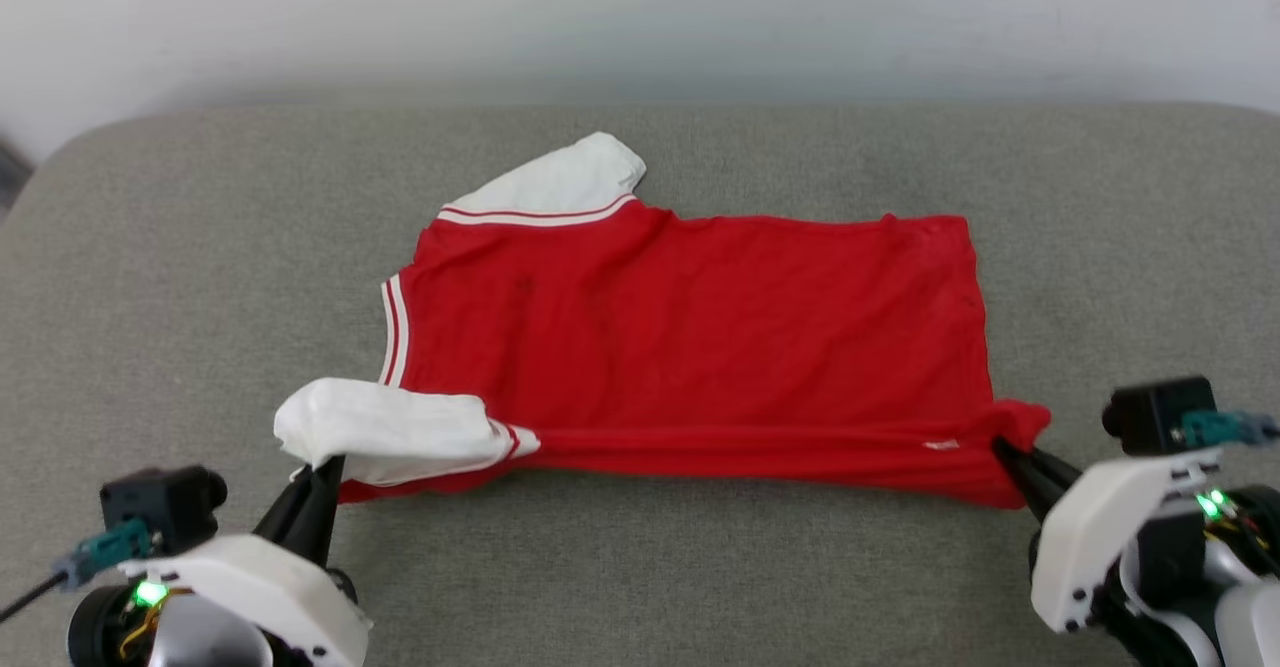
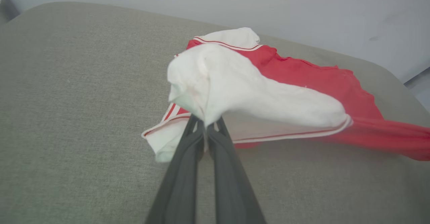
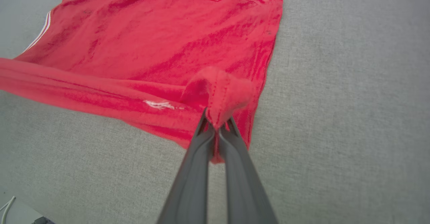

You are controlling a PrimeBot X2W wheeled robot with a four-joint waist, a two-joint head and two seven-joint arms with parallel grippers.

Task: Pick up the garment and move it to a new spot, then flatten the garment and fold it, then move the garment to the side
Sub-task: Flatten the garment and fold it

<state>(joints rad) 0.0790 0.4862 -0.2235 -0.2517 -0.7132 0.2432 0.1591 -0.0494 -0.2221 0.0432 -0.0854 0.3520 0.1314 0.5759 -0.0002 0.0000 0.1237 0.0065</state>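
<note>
One big grey cushion (image 1: 700, 567) across most of the head view, soft and a bit fuzzy. Along the top of the frame, a pale wall (image 1: 640, 17).

In the middle of the frame, flat on the cushion, the garment (image 1: 700, 327). Red body, white sleeves, neck end at the left, bottom end at the right. Lower long edge lifted a little and pulled into a tight red roll from lower left to lower right.

At the lower left, the left gripper (image 1: 325, 467), pinched tight on the garment's near sleeve (image 1: 385, 432). In the left wrist view, two dark fingers pressed together in the middle of the frame, with white cloth bunched over the tips and held up off the cushion.

At the lower right, the right gripper (image 1: 1005, 447), pinched tight on the garment's hem corner (image 1: 1020, 422). In the right wrist view, a little red peak of cloth sticking up over the closed tips.

At the upper middle, the far sleeve (image 1: 560, 182), white and lying flat.

At the neck, striped trim (image 1: 392, 332), red and white.

Near the right gripper, on the rolled edge, a tiny white mark (image 1: 940, 444), too small to read.
</note>
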